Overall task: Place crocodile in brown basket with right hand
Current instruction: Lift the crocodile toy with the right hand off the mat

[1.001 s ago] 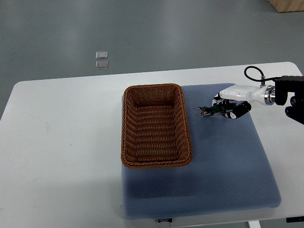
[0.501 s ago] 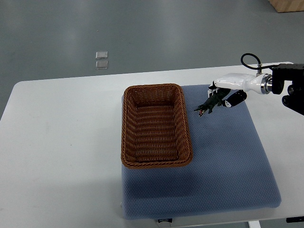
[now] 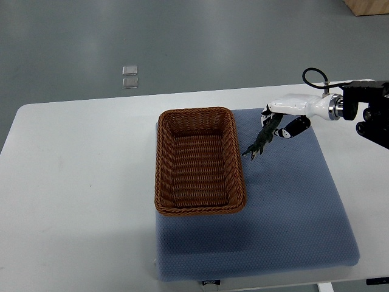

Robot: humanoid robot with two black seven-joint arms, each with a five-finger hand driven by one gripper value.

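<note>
A small dark green toy crocodile (image 3: 260, 140) hangs head-down in the air, just right of the brown wicker basket (image 3: 199, 160). My right hand (image 3: 276, 123), white with black fingertips, is shut on its tail end and reaches in from the right edge. The crocodile's snout points down and left, close to the basket's right rim but outside it. The basket is rectangular with nothing inside. The left arm does not show.
Basket and hand are over a blue padded mat (image 3: 285, 201) lying on a white table (image 3: 79, 194). Two small clear squares (image 3: 130, 77) lie on the grey floor beyond the table. A wooden box corner (image 3: 368, 6) shows top right.
The right hand has risen and shifted left and toward the far side, carrying the crocodile. The toy has swung from lying flat to hanging head-down, closer to the basket's rim.
</note>
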